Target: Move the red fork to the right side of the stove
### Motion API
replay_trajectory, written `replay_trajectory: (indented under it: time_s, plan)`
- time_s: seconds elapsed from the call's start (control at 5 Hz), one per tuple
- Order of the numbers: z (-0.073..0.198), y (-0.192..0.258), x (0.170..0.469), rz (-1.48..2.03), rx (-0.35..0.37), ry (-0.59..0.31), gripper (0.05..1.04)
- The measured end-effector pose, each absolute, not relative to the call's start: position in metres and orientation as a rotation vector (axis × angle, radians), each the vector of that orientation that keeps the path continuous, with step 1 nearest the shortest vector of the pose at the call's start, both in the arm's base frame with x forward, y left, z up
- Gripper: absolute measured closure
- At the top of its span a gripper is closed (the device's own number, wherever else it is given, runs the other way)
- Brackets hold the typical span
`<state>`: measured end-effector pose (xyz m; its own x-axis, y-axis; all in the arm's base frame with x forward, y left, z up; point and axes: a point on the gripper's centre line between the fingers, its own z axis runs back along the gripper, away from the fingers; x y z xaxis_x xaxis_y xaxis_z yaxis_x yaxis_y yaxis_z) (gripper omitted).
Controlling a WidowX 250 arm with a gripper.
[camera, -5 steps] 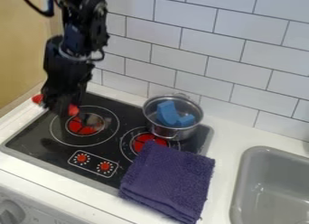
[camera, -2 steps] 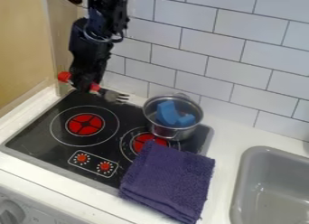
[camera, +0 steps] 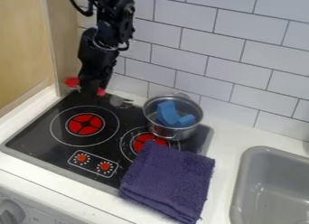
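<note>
The black gripper (camera: pixel 91 91) hangs over the back left corner of the stove (camera: pixel 39 136), shut on the red fork (camera: pixel 72 81). The fork's red handle sticks out on both sides of the gripper, its middle hidden behind it. Its metal head points right, toward the pot, above the black stove top near the back edge.
A metal pot (camera: pixel 158 130) with a blue object (camera: pixel 170 114) in it stands at the stove's back right. A folded purple towel (camera: pixel 169 180) covers the front right of the stove. Further right is a grey sink (camera: pixel 244 173); a tiled wall (camera: pixel 199 65) runs behind.
The gripper has moved to the right and back with the fork, from over the left burner to the stove's back left. Over the last half second it shifted slightly right and down.
</note>
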<state>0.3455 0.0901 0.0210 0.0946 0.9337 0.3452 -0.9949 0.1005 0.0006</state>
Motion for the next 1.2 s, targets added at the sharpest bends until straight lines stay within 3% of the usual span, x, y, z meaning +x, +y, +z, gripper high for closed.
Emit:
replay_trajectory:
  time_s: [0.2,0.4,0.8,1.2]
  plan:
    - [0.0122,0.0902,0.3434,1.449,0.282,-0.266,0.771]
    - [0.0056,0.0883,0.3434,1.435,0.276,-0.249,0.709]
    - [0.0088,0.0846,0.3497,1.449,0.243,-0.242,0.113]
    - [0.014,0.0821,0.3492,1.428,0.211,-0.25,0.08]
